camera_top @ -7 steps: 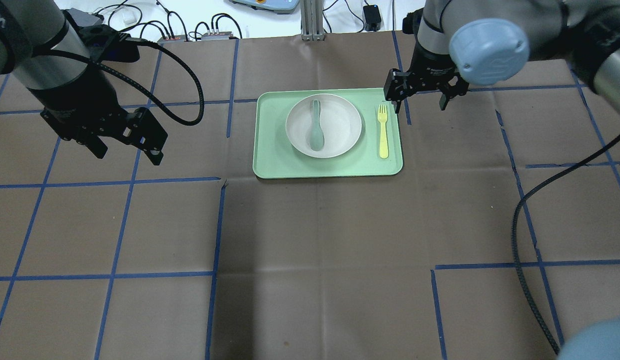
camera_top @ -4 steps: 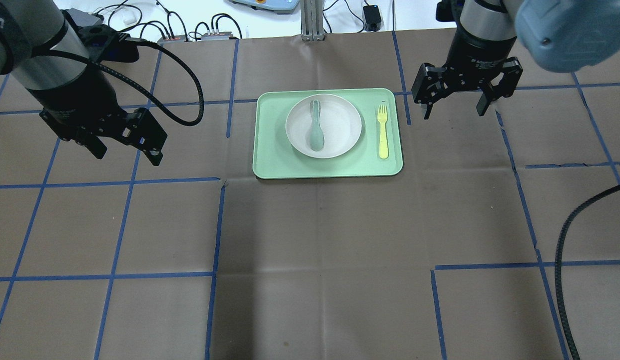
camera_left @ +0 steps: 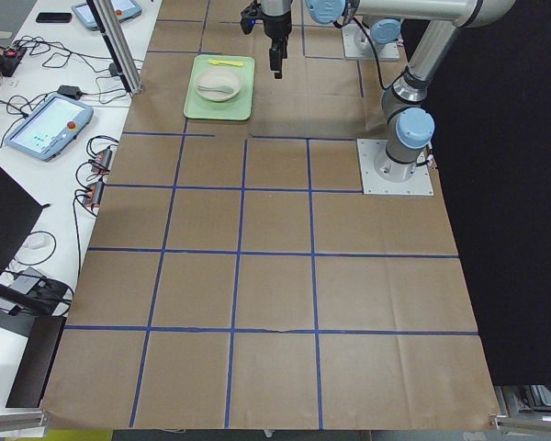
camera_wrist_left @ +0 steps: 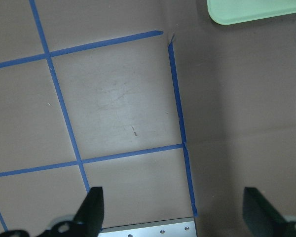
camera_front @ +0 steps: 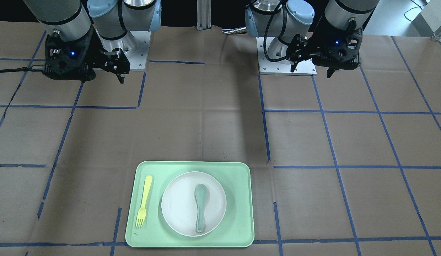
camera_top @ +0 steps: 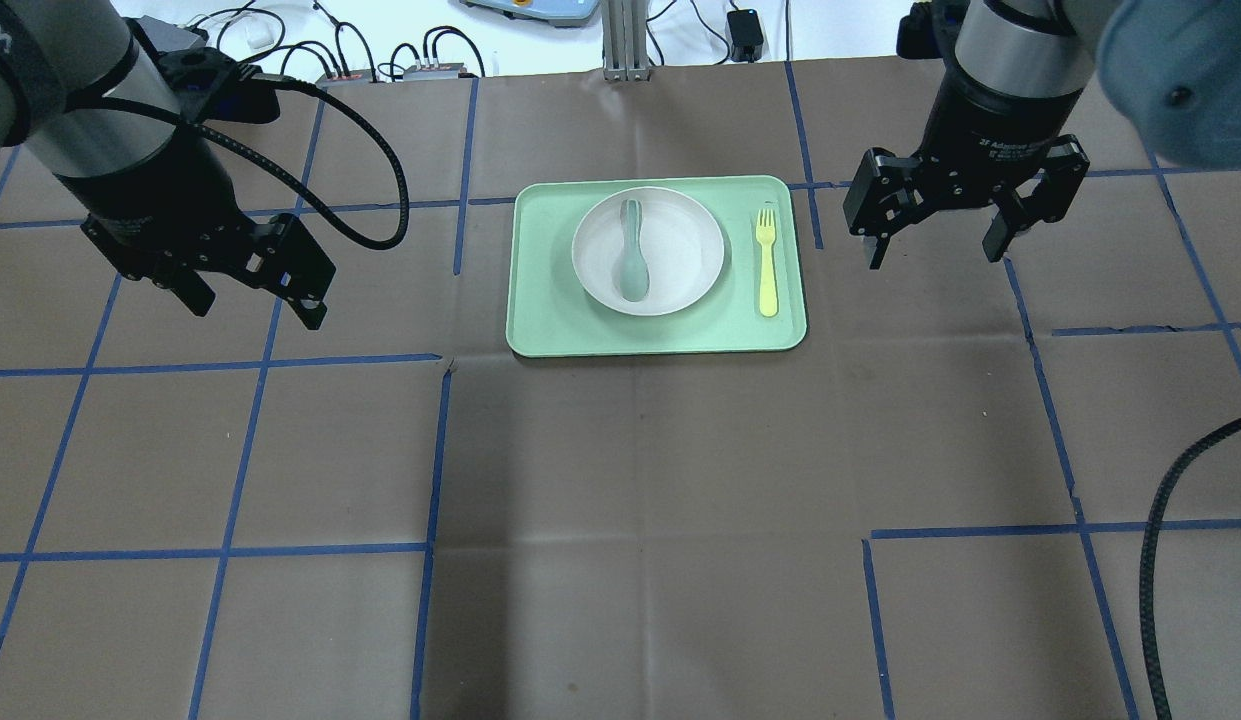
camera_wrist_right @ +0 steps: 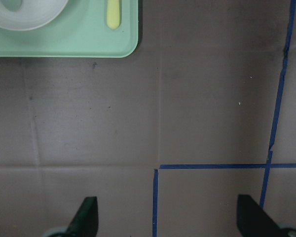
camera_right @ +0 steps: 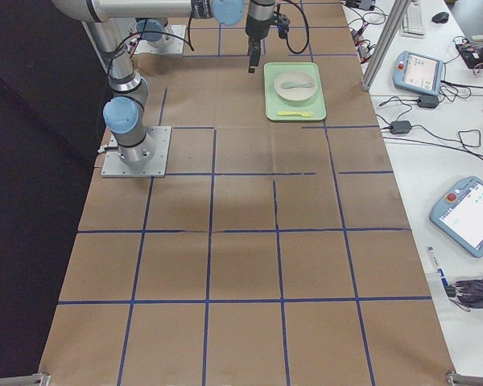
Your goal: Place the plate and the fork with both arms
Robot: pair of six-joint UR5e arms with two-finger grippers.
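Note:
The off-white plate [camera_top: 685, 250] sits in the middle of the pale green tray [camera_top: 550, 325], with a grey-green spoon [camera_top: 633, 262] lying in it. The yellow fork [camera_top: 767, 265] lies on the tray to the right of the plate, tines pointing away from me. My right gripper [camera_top: 932, 258] hangs open and empty over the bare table, to the right of the tray. Its wrist view shows the tray corner [camera_wrist_right: 89, 44], the plate edge [camera_wrist_right: 24, 15] and the fork handle [camera_wrist_right: 112, 15]. My left gripper [camera_top: 255, 310] is open and empty, well left of the tray.
Brown paper with a blue tape grid covers the table. An aluminium post [camera_top: 625, 40], cables and boxes stand along the far edge. The right arm's black cable [camera_top: 1160, 560] loops over the table's right side. The arm bases [camera_front: 288, 60] stand at the near edge.
My right gripper has moved right and a little toward me, away from the fork and off the tray's edge. It stays open. The left arm, plate, fork and spoon have not moved.

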